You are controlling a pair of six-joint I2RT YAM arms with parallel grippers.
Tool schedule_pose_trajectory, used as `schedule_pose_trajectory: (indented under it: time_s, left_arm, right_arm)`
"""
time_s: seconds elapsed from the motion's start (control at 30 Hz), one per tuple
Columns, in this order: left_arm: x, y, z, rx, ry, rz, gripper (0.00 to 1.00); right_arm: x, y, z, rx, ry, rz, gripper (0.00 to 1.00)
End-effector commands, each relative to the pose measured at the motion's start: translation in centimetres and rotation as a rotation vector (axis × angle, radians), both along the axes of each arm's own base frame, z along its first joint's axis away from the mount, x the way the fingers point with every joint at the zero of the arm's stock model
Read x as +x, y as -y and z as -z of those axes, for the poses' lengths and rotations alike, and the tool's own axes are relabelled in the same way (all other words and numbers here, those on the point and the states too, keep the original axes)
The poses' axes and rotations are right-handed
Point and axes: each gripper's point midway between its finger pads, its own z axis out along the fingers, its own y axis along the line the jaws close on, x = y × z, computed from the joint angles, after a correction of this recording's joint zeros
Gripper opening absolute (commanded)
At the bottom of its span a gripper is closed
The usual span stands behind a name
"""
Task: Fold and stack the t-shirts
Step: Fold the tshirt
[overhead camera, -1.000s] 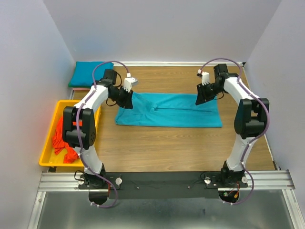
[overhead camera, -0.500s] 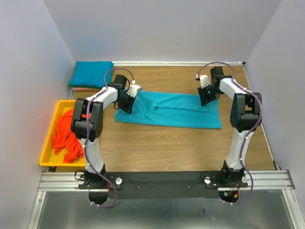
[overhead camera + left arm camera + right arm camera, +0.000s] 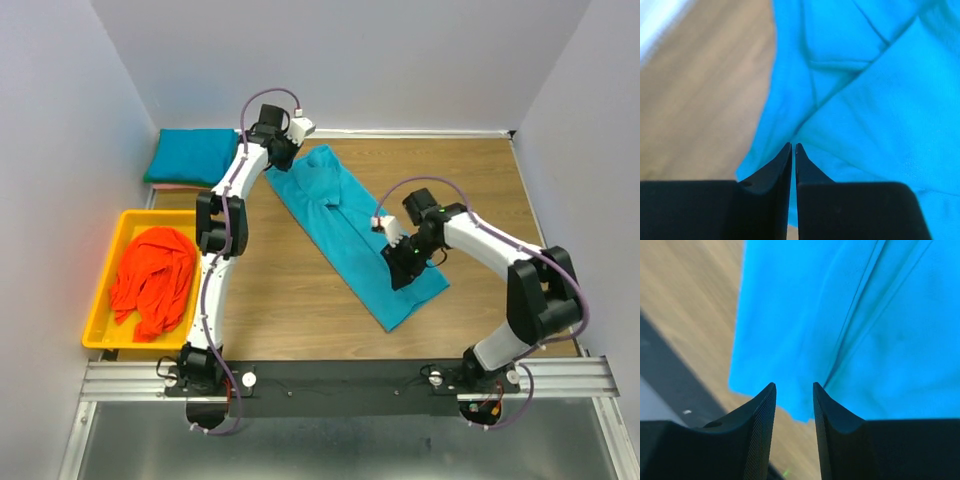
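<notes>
with left fingers (image 3: 776,167) pinched shut on far end of teal t-shirt (image 3: 345,225), lower right fingers (image 3: 762,412), narrowly parted over near hem, and grip both layers before pulling taut.

Teal-blue t-shirt (image 3: 355,235) folded into a long strip, laid diagonally on the wooden table (image 3: 300,300), second teal t-shirt (image 3: 190,155) folded at the far-left corner, orange-red t-shirts (image 3: 152,280) heaped in the yellow tray (image 3: 92,325)

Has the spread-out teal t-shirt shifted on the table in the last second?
Yes. The teal t-shirt has swung from lying parallel to the table's back edge to lying diagonally, with its right end drawn toward the near side.
</notes>
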Motion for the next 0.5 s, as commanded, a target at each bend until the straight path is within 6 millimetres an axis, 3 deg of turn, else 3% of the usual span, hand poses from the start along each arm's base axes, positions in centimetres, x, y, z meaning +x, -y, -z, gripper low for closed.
schedule_pose_trajectory:
  time_s: [0.0,0.07,0.13,0.17,0.23,0.27,0.37,0.47]
  left_arm:
    - [1.0,1.1,-8.2,-0.076,0.139,0.007,0.15]
    - [-1.2,2.1,-9.8,-0.122,0.143,0.029,0.16]
    - [-3.5,2.9,-9.6,-0.154,0.09,0.045,0.16]
    - [-5.7,3.8,-9.0,-0.174,0.037,0.067,0.16]
    - [-8.1,4.7,-7.9,-0.203,-0.042,0.065,0.15]
    - [-10.0,5.3,-6.0,-0.209,-0.112,0.074,0.14]
    - [-13.0,6.9,-4.9,-0.23,-0.185,0.093,0.14]
    - [-15.9,7.6,-1.7,-0.209,-0.277,0.095,0.13]
  right_arm:
    - [1.6,-2.6,-5.5,0.154,0.011,0.079,0.43]
    - [3.1,-2.4,-6.0,0.148,0.077,0.044,0.44]
    - [4.1,-2.0,-5.3,0.109,0.101,0.041,0.44]
    - [4.6,-1.4,-4.7,0.066,0.114,0.046,0.42]
    - [5.5,-0.9,-3.1,0.027,0.114,0.042,0.4]
    - [5.9,-0.4,-2.4,-0.007,0.118,0.049,0.4]
    - [6.7,0.8,-0.3,-0.088,0.122,0.033,0.38]
    - [7.0,2.0,1.4,-0.162,0.114,0.01,0.34]
